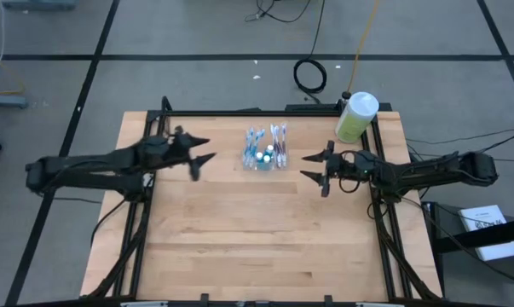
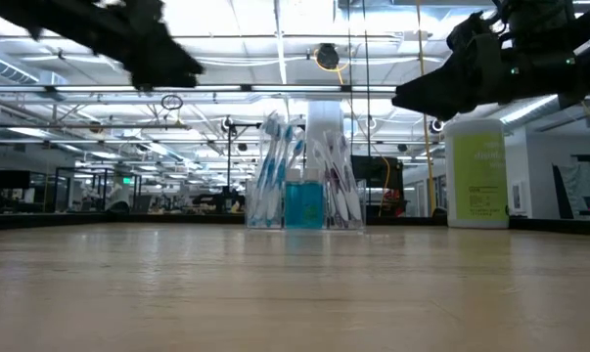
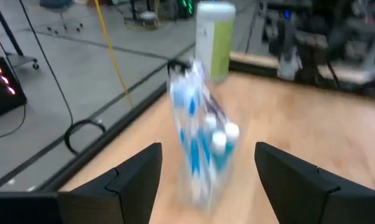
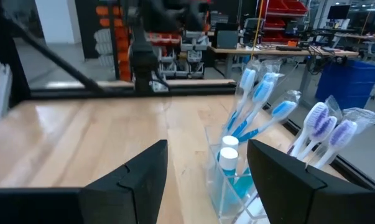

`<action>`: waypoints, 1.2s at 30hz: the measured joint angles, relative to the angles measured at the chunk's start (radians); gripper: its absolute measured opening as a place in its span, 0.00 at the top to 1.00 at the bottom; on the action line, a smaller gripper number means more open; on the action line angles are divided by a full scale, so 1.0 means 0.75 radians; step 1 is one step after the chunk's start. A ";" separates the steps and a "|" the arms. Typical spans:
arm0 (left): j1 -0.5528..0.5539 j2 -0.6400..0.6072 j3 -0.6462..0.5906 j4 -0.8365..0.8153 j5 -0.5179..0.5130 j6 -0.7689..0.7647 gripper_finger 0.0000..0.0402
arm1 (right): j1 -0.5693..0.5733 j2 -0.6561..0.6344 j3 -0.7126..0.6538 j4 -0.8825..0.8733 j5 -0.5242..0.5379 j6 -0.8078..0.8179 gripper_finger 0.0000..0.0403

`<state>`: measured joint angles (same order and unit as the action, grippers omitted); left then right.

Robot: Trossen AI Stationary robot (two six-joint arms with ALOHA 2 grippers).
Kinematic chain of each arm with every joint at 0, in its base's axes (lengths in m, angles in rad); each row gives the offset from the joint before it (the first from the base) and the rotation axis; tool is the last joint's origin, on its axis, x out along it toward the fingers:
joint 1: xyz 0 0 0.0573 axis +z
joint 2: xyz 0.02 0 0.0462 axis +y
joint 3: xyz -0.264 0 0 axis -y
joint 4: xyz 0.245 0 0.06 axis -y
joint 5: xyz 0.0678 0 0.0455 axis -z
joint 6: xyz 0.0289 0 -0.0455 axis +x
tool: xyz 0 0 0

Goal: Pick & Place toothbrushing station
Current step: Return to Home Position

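The toothbrushing station (image 1: 265, 150) is a small see-through tray standing on its base on the wooden table, at the far middle. It holds blue and purple toothbrushes upright and small blue tubes with white caps (image 4: 229, 155). The station also appears in the low view (image 2: 304, 191). My left gripper (image 1: 210, 150) hovers open above the table to its left, pointing at it; in the left wrist view the station (image 3: 203, 149) shows blurred between the fingers, farther off. My right gripper (image 1: 304, 165) hovers open to its right, with the station (image 4: 237, 180) just ahead.
A green bottle with a white cap (image 1: 356, 117) stands at the table's far right corner, behind my right arm. Black frame rails (image 1: 239, 112) run along the table's far and side edges. Bare wood (image 1: 257, 239) fills the near half.
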<state>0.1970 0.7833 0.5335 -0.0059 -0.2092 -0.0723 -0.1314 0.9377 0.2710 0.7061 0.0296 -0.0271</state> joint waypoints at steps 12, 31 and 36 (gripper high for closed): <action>-0.100 -0.689 0.001 -0.684 -0.030 -0.086 0.34 | 0.001 -0.505 -0.001 -0.249 -0.005 0.165 0.47; -0.135 -1.031 -0.363 -0.524 -0.035 -0.148 0.34 | 0.001 -1.247 0.001 -0.885 -0.010 0.123 0.47; -0.135 -1.037 -0.462 -0.462 -0.036 -0.162 0.34 | 0.001 -1.242 -0.019 -0.917 -0.009 0.135 0.47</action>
<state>0.0956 0.0055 0.1872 -0.3525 -0.2359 -0.1941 -0.1310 0.0065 0.2567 0.0182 0.0227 0.0739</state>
